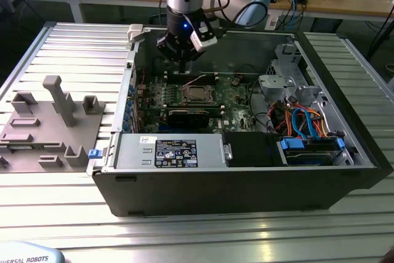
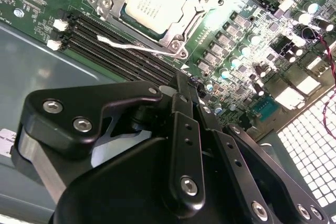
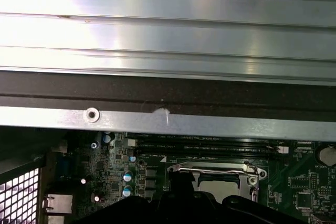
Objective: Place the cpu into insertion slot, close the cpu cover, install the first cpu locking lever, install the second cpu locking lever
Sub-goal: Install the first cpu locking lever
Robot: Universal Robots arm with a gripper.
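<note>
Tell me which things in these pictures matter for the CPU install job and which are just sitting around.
Part of the job:
- cpu, seated in the insertion slot
- cpu cover, down over the chip
- locking lever
- gripper, fingers together, holding nothing

Just lying about:
- memory slots
- grey fixture outside the case
- blue and orange cables
- power supply

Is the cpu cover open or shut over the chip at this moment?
Shut: in the second wrist view the cpu cover lies flat around the cpu, framing its silver top.
</note>
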